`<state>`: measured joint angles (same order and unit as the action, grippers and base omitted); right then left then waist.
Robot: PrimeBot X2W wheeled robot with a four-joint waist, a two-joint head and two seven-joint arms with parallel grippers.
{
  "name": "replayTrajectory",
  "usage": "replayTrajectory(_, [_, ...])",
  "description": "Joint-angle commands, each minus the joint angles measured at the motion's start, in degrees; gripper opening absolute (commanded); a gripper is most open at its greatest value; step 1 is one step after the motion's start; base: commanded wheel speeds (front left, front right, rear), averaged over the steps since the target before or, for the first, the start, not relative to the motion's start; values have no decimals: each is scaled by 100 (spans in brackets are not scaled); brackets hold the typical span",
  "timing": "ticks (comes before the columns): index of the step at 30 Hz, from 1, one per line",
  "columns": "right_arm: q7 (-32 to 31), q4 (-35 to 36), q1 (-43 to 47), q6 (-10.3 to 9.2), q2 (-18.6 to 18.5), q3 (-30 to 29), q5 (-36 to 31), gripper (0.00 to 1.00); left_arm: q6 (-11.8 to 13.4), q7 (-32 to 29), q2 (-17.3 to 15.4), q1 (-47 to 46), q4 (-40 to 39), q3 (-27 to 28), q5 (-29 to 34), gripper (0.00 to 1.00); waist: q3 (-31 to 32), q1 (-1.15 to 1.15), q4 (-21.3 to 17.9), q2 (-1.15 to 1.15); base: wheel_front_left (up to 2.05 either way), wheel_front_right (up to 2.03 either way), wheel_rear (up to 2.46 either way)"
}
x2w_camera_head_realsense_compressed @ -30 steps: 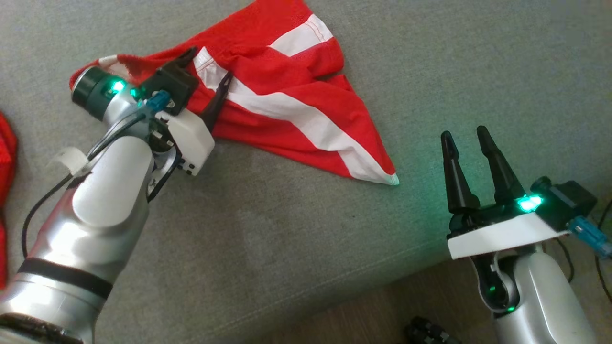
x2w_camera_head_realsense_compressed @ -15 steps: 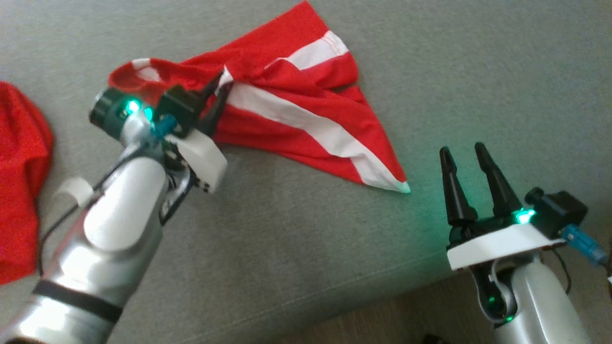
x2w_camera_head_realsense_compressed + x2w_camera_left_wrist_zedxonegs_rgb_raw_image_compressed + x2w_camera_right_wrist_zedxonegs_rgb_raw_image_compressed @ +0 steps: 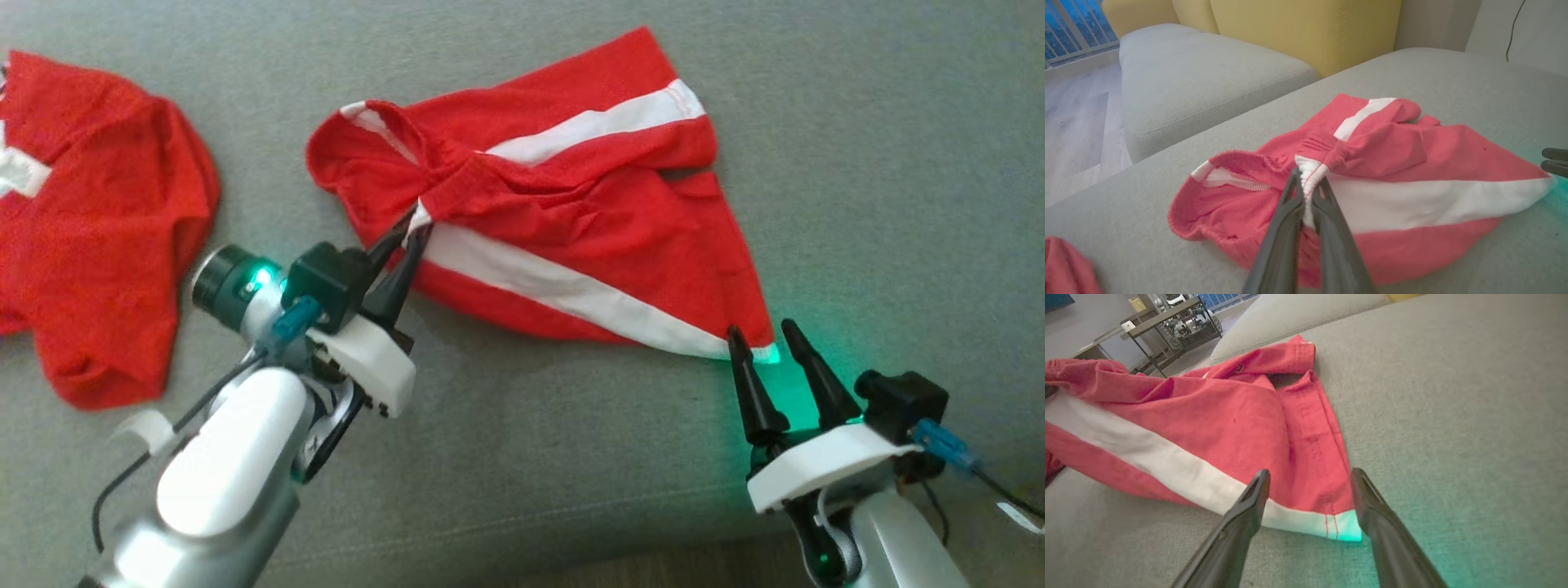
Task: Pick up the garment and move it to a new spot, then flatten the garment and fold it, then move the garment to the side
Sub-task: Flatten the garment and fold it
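Black-fingered left claw (image 3: pixel 416 224), item one: I have it pinched tight on the garment (image 3: pixel 588 212), biting the gathered waistband where the white stripe meets it. Item two, the garment itself: red shorts with a white side stripe, crumpled and partly folded over themselves, lying near the middle of the grey cushion (image 3: pixel 522 457). Its long axis runs slantwise from the pinch, with the waistband toward the cushion's left edge and one leg's hem corner pointing toward the front edge at the right. Item three, my right claw (image 3: pixel 761 328): fingers spread wide, holding nothing, the white hem corner lying between its tips. Whether they touch the cloth I cannot tell. Item four, second red garment (image 3: pixel 98 220): heaped by the cushion's left edge, well apart from the first.
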<state>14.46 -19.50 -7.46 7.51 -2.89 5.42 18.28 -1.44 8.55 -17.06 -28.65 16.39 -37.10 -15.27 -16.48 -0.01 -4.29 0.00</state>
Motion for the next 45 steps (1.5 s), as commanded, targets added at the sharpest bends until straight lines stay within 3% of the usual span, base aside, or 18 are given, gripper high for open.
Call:
replayTrajectory(1, [53,51,-74,-2,2,117,67,100,55,-45,-209,-92,-265,221,-29,0,-3,1,85,0,0,0,0])
replayTrajectory(14, [53,-894,-290,-2,2,-49,-34,100,307,-39,-342,340,-720,220,-97,0,-1,1,313,0,0,0,0])
replayTrajectory(25, [27,-1200,-252,-2,2,566,58,100,534,215,-287,344,-739,326,-129,0,189,1,316,0,0,0,0])
replayTrajectory(36, [-390,-1179,-119,-2,2,887,190,100,636,289,-260,335,-686,337,-160,0,288,1,318,0,0,0,0])
replayTrajectory(37, [-429,-1187,-116,-2,2,875,190,76,643,293,-257,327,-683,340,-165,0,289,1,318,0,0,0,0])
replayTrajectory(38, [-465,-1193,-118,-2,2,873,183,22,649,296,-257,319,-680,341,-168,0,290,1,318,0,0,0,0])
replayTrajectory(39, [-494,-1189,-128,-2,2,891,149,0,652,298,-259,310,-677,342,-171,0,290,1,319,0,0,0,0])
replayTrajectory(45, [-369,-905,-216,-2,2,828,267,0,685,329,-308,268,-684,381,-191,0,385,1,304,0,0,0,0])
